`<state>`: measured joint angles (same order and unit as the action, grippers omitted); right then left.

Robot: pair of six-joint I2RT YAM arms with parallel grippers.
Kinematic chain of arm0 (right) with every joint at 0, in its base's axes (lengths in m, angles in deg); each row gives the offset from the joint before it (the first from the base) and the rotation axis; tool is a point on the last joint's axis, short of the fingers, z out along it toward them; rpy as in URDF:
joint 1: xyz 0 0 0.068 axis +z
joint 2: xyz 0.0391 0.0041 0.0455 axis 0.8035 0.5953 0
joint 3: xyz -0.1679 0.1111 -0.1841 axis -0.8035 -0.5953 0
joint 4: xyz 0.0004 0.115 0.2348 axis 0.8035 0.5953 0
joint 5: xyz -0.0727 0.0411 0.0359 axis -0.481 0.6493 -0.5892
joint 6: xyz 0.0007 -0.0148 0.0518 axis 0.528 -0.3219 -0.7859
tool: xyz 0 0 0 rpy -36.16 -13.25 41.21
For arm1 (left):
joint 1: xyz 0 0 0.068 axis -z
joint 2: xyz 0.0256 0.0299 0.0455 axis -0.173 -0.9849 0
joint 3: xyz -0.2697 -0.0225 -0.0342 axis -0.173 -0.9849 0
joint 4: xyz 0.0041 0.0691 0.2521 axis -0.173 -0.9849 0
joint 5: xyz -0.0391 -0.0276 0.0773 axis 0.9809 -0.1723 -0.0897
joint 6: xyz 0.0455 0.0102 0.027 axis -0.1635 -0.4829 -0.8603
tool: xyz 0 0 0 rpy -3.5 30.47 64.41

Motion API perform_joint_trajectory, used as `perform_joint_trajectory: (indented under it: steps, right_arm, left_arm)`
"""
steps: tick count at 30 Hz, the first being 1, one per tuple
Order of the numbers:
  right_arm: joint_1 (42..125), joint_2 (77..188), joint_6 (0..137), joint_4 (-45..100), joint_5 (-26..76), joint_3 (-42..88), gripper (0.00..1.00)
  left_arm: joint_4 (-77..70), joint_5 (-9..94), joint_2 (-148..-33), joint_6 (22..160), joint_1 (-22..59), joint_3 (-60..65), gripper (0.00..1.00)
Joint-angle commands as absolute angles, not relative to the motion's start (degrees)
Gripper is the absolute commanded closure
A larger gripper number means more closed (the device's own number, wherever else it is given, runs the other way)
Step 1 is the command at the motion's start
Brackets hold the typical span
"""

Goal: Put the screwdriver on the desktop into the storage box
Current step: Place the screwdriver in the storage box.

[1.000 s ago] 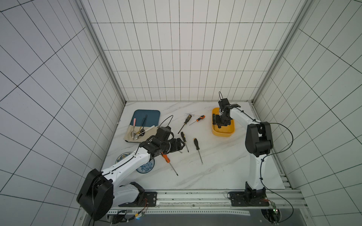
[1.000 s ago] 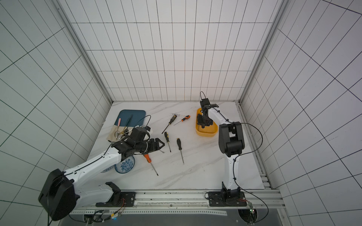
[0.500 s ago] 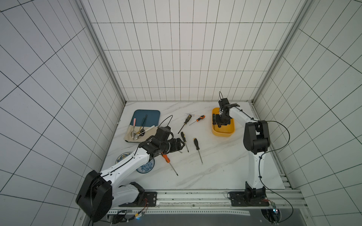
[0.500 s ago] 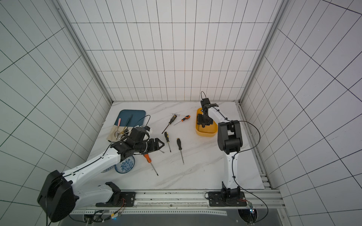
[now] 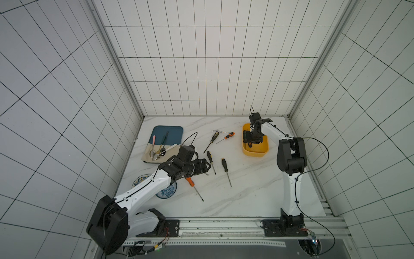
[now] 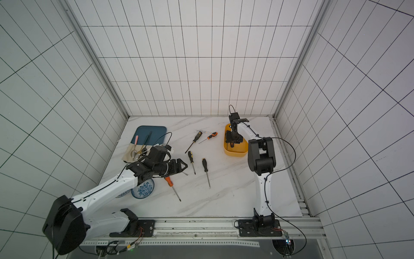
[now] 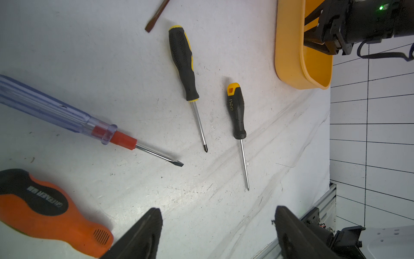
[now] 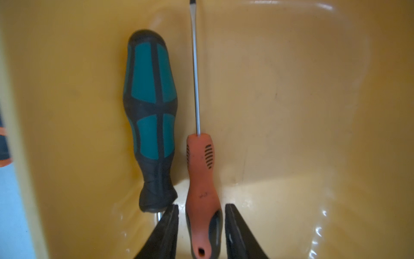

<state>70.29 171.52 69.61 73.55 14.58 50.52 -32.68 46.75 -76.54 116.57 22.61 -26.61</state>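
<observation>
1. Inside the storage box (image 8: 291,89), the orange screwdriver (image 8: 202,179) lies flat beside a teal-handled one (image 8: 150,112).
2. The right gripper (image 8: 201,206) straddles the orange handle, jaws narrowly parted (a sliver of clearance each side).
3. Well away from the box, the left gripper (image 7: 217,208) hangs wide and empty. A slim black-and-yellow screwdriver (image 7: 236,109) lies on bare desktop (image 7: 280,134) between them.

White marble counter (image 5: 253,192) carries a yellow storage box (image 5: 254,153) far right, a blue tray (image 5: 173,132) far left, and loose screwdrivers (image 5: 224,162) between.

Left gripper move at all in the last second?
No. In a top view the left gripper stays put, open, by the orange-handled screwdriver on the desktop.
</observation>
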Motion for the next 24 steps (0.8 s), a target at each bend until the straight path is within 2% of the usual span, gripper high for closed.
perform_joint_trajectory:
  steps: [1, 12, 24]
  right_arm:
    - [69.90, 172.01, 69.62, 75.26, 14.57, 53.43, 0.58]
    - [69.90, 165.94, 69.28, 75.60, 13.98, 51.48, 0.58]
    - [72.93, 148.42, 67.68, 73.49, 14.34, 37.39, 0.57]
  left_arm:
    - [-33.00, 46.04, -75.48, 116.03, 22.82, -26.65, 0.17]
    - [-33.61, 45.38, -75.07, 115.79, 22.82, -26.29, 0.17]
    - [-33.97, 44.85, -75.73, 115.36, 22.73, -24.04, 0.17]
